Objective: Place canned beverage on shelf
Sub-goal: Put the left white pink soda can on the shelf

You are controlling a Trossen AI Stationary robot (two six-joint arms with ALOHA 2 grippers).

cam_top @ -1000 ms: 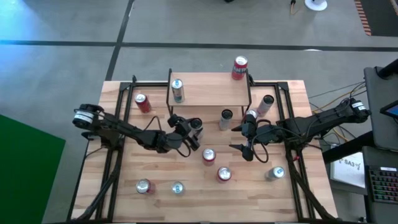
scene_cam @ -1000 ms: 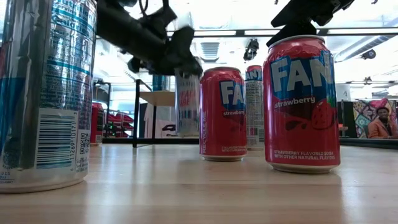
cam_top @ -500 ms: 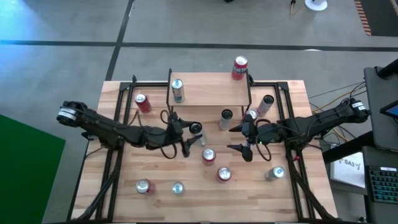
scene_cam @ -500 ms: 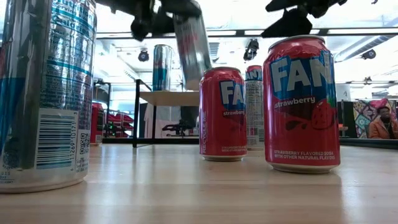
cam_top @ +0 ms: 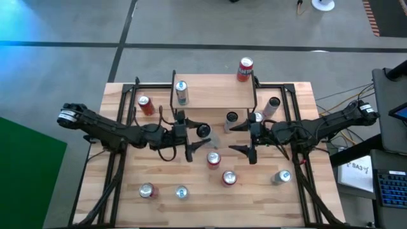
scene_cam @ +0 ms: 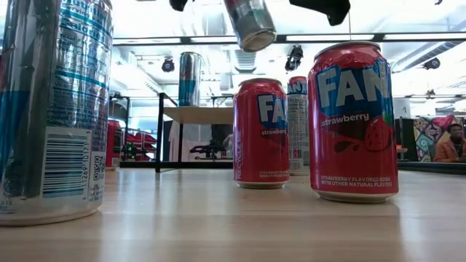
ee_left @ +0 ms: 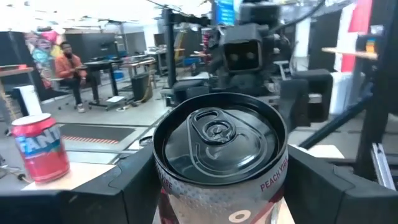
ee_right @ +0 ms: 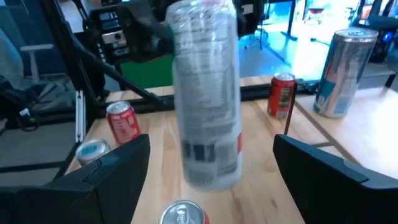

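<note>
Noted on slatted tabletop (cam_top: 159, 172): two red cans (cam_top: 213, 159) upright near centre, close together, a second pair of silver-topped cans (cam_top: 147, 189) side by side at near left edge, one blue-silver can (cam_top: 282, 177) at near right. Lone red can (cam_top: 145, 105) at far left. Seen level across the boards: "strawberry" label (scene_cam: 353, 120) legible on nearest red can. Beyond the boards: green panel (cam_top: 25, 172) on floor at left, keyboard (cam_top: 389, 191) at right, seated person (ee_left: 68, 68) in room behind.
</note>
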